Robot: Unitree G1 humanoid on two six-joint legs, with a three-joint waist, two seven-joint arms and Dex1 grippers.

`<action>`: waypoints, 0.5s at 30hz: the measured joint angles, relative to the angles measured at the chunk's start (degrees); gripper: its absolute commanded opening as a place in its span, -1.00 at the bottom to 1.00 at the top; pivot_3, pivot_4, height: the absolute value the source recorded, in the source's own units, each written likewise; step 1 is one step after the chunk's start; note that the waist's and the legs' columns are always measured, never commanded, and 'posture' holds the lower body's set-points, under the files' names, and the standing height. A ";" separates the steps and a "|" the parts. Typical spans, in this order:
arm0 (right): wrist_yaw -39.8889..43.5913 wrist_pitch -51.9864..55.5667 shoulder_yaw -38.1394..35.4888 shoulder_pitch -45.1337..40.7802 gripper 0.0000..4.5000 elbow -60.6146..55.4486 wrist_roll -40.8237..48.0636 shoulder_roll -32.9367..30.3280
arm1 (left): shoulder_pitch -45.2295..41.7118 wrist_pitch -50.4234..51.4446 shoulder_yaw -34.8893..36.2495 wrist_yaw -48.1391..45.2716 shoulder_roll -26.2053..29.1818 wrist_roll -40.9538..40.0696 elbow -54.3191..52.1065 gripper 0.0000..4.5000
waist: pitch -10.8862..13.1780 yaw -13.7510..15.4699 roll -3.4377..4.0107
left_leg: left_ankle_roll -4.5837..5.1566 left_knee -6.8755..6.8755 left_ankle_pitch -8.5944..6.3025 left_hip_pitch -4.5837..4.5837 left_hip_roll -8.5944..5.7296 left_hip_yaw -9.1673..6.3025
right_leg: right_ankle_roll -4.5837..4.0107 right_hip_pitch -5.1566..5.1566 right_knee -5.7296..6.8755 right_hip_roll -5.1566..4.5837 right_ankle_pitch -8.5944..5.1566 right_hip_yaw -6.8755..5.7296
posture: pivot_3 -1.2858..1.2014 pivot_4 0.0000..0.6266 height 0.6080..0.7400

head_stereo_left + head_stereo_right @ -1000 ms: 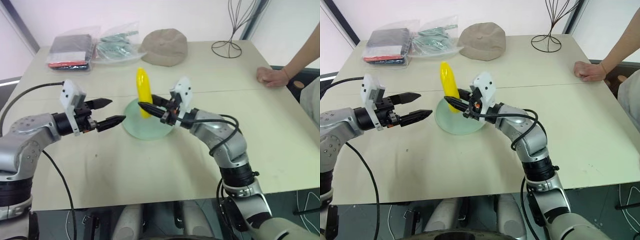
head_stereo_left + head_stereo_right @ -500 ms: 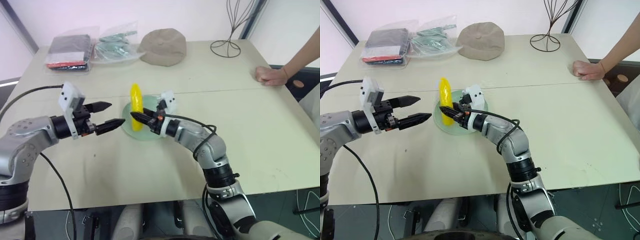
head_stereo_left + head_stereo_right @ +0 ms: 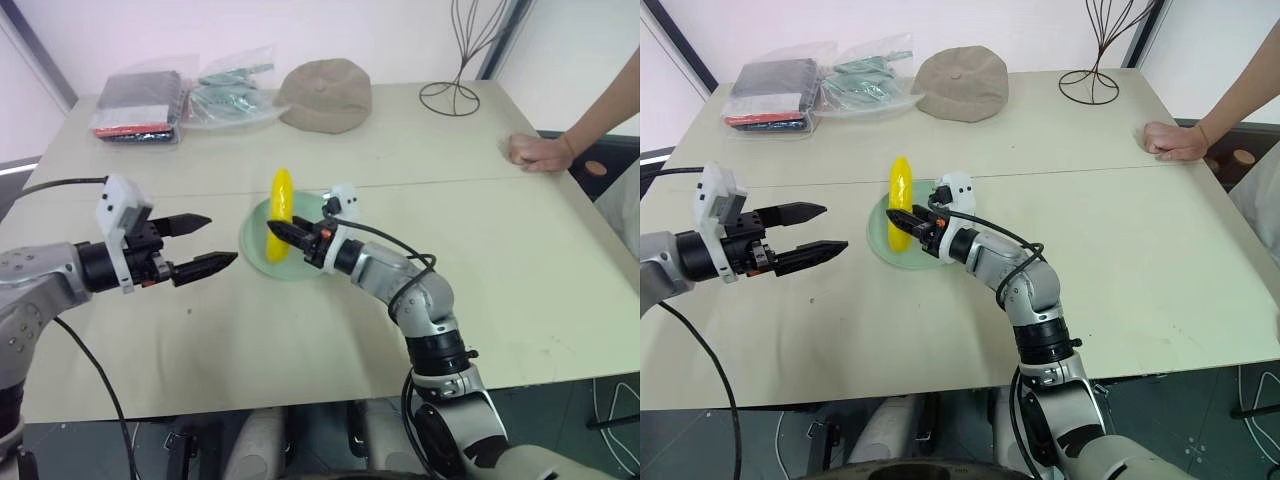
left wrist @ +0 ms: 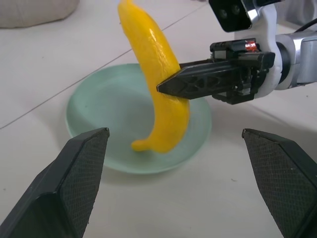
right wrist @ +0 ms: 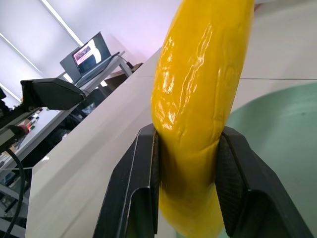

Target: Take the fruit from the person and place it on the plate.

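Observation:
The fruit, a yellow banana (image 3: pixel 281 205), stands almost upright over the pale green plate (image 3: pixel 255 235). Its lower tip is at the plate's surface, but I cannot tell whether it touches. My right gripper (image 3: pixel 272 232) reaches in level from the right and is shut on the banana's lower half. In the right wrist view its fingers (image 5: pixel 143 168) press both sides of the banana (image 5: pixel 198 124). My left gripper (image 3: pixel 222 238) is open and holds nothing, a little to the left of the plate and pointing at it. The person's hand (image 3: pixel 535 152) rests on the table's far right edge.
A tan cap (image 3: pixel 325 92) lies at the back centre. Two plastic bags (image 3: pixel 140 100) are at the back left, and a wire stand (image 3: pixel 455 95) is at the back right. Bare tabletop surrounds the plate.
My right gripper has rolled and come down, bringing the banana from above the plate's far rim onto the plate. My left gripper has drawn back a little from the plate.

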 measured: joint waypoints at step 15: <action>-2.21 -0.59 -3.32 2.27 0.99 -0.39 -4.49 -12.02 | -1.17 -0.07 -0.51 0.76 0.00 -0.01 0.23 1.00 | 0.00 0.10 0.00 | 0.00 0.00 0.00 -0.07 0.00 0.02 | -0.03 -0.05 -0.02 0.06 -0.03 -0.01 | 0.03 -0.52 1.00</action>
